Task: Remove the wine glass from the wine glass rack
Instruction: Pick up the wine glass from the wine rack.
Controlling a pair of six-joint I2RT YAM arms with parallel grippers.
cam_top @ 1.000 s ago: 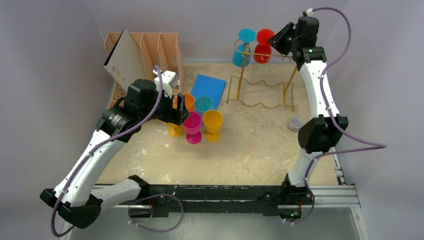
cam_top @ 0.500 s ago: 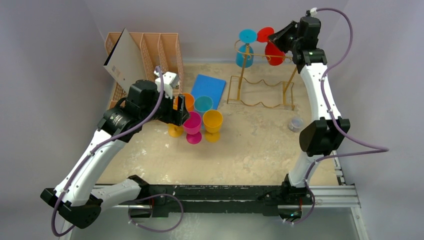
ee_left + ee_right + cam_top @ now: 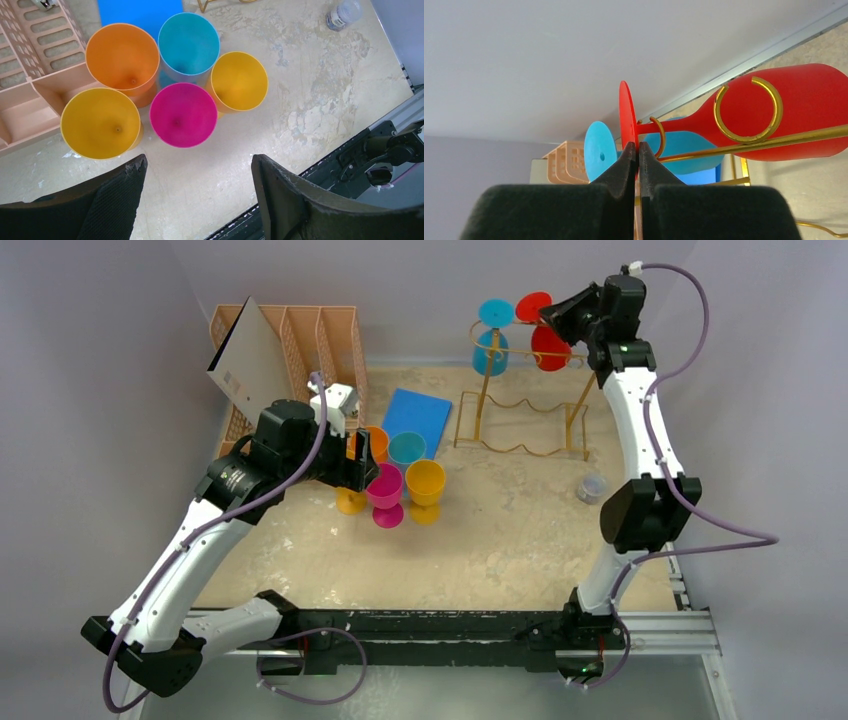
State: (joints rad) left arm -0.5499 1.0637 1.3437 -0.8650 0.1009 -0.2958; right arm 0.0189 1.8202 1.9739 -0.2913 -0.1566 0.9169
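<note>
The gold wire wine glass rack [image 3: 520, 410] stands at the back right. A red wine glass [image 3: 549, 344] hangs tilted in its top rail, foot [image 3: 626, 120] uppermost, bowl [image 3: 804, 115] behind a gold loop. My right gripper [image 3: 634, 146] is shut on the rim of that red foot, high at the rack's top [image 3: 562, 312]. A blue wine glass [image 3: 490, 348] hangs beside it on the left. My left gripper [image 3: 197, 162] stands open with nothing between its fingers, above a cluster of upright glasses [image 3: 388, 475].
Below the left gripper stand orange [image 3: 122, 57], teal [image 3: 189, 47], magenta [image 3: 183, 115] and two yellow glasses [image 3: 239, 81]. A peach slotted organizer [image 3: 300, 340] holds a leaning white card [image 3: 245, 355]. A blue flat sheet [image 3: 417, 420] and a small clear bottle [image 3: 591, 487] lie on the table.
My right gripper has closed on the red glass's foot and drawn it slightly right, so the glass now hangs tilted in the rack. The left arm has not moved.
</note>
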